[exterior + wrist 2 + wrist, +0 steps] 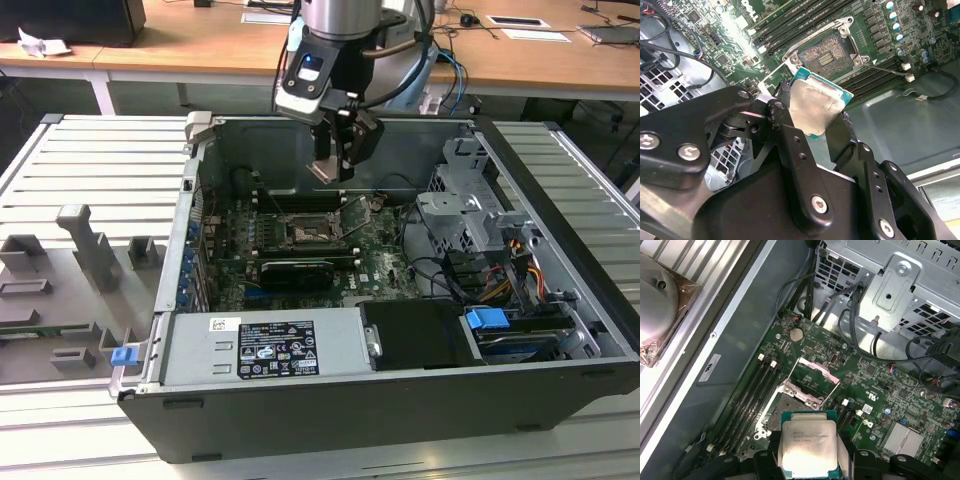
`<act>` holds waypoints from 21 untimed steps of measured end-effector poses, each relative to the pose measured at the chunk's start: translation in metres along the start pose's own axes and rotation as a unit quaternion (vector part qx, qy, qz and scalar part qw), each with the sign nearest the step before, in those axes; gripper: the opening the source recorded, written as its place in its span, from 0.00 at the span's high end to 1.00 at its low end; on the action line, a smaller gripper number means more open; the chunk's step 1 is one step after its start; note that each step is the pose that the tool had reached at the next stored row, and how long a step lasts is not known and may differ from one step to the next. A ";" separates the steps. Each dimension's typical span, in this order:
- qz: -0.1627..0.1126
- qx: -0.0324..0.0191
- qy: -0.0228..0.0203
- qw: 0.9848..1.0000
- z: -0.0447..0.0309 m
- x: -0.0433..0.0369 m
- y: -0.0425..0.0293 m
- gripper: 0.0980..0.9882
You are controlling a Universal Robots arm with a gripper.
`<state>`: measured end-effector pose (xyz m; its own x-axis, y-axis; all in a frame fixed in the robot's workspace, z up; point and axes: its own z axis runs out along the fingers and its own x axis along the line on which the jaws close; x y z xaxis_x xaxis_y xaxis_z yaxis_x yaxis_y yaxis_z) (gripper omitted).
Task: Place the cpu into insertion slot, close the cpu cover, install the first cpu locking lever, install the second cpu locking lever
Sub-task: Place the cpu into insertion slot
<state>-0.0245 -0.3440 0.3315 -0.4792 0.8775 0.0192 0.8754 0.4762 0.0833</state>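
Wooden desks line the back of the room. In front of them, a grey slatted table carries one open black case. Inside the case lies one green board with one black card across it. One labelled grey box sits along the near wall, and one blue tab is towards the exterior view's right.

The one gripper hangs above the board. Its two fingers are drawn in part of the way and pinch the edges of the single cpu, whose silver top shows in both wrist views. The cpu is in the air, well above the slot and not seated in it. The slot is bare, with its contacts uncovered. The cover looks lifted at one side of the slot. One thin lever reaches out from a corner of the slot.
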 end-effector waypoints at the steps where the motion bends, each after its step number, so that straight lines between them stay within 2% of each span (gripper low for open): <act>1: 0.002 0.000 0.000 1.000 0.0002 0.0000 0.0000 0.52; 21: 0.035 0.000 -0.003 0.999 0.0048 -0.0001 -0.0004 0.52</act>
<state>-0.0245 -0.3440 0.3267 -0.4164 0.9090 0.0200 0.9068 0.4136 0.0819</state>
